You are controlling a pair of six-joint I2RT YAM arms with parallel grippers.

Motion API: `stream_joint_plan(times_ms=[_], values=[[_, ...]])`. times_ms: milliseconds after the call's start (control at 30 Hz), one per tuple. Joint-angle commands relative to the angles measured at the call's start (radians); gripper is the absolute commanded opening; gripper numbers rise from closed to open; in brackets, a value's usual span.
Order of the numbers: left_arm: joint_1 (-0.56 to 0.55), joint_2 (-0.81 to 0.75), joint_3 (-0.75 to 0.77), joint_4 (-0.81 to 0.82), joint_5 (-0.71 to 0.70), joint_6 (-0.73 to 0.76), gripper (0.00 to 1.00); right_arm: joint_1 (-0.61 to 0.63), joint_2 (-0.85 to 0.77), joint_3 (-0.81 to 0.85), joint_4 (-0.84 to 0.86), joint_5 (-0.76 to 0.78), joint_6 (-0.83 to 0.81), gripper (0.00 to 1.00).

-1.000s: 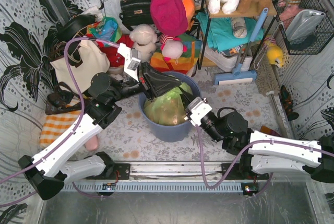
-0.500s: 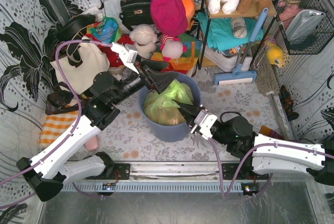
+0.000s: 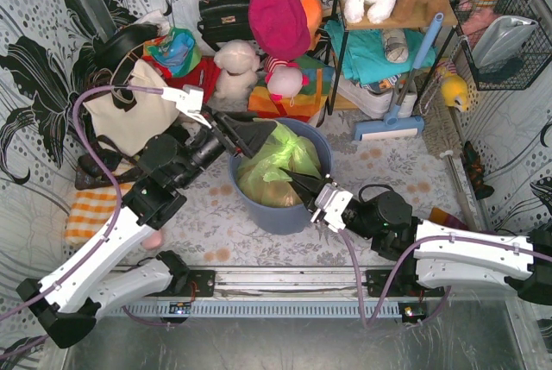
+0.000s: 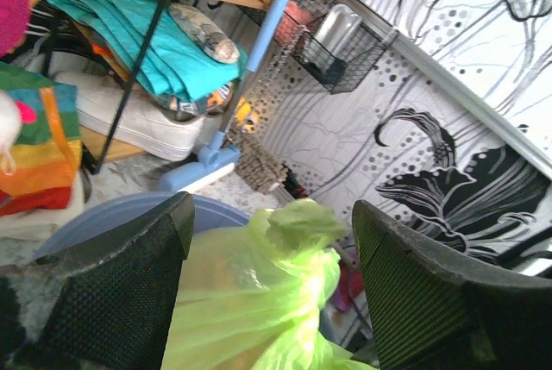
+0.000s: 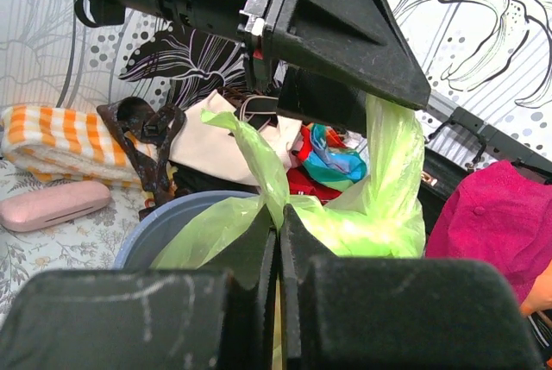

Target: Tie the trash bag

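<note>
The lime-green trash bag sits in the round blue-grey bin, with tan waste showing through the plastic. My left gripper hovers at the bin's far-left rim, open. In the left wrist view its fingers stand wide on either side of the bag's bunched top without touching it. My right gripper reaches in from the near right, shut on a twisted strip of the bag. In the right wrist view that strip rises from the closed right gripper.
A cream tote bag and an orange striped cloth lie left of the bin, with a pink case near them. Behind the bin are plush toys, a shelf rack and a blue mop.
My left gripper has opened, let go of the bag and drawn back to the left. My right gripper has stayed shut on the bag's strip. The bag's top now stands up loose.
</note>
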Motion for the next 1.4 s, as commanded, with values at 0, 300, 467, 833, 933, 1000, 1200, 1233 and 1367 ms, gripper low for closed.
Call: stream_joint_plan(times_ms=[0,300,467,833,933,1000,1200,1233,1367], values=[[0.005,-0.008,-0.070,0.194,0.089,-0.112,0.82,-0.003,0.005,0.019,0.034,-0.019,0.026,0.00],[0.005,0.058,-0.157,0.533,0.336,-0.210,0.79,-0.004,0.015,0.016,0.044,-0.022,0.024,0.00],[0.005,0.102,-0.143,0.586,0.424,-0.199,0.75,-0.004,0.018,0.018,0.048,-0.033,0.031,0.00],[0.004,0.139,-0.033,0.302,0.264,0.091,0.76,-0.003,0.023,0.033,0.036,-0.055,0.042,0.00],[0.004,0.155,-0.025,0.306,0.240,0.119,0.75,-0.004,0.028,0.043,0.033,-0.056,0.055,0.00],[0.005,0.167,-0.020,0.310,0.248,0.126,0.70,-0.004,0.029,0.049,0.032,-0.058,0.067,0.00],[0.004,0.197,-0.021,0.342,0.296,0.105,0.53,-0.004,0.029,0.060,0.018,-0.069,0.096,0.00],[0.004,0.199,-0.023,0.349,0.297,0.103,0.46,-0.003,0.027,0.063,0.011,-0.069,0.096,0.00],[0.004,0.190,-0.014,0.369,0.283,0.105,0.31,-0.004,0.007,0.061,-0.012,-0.125,0.103,0.00]])
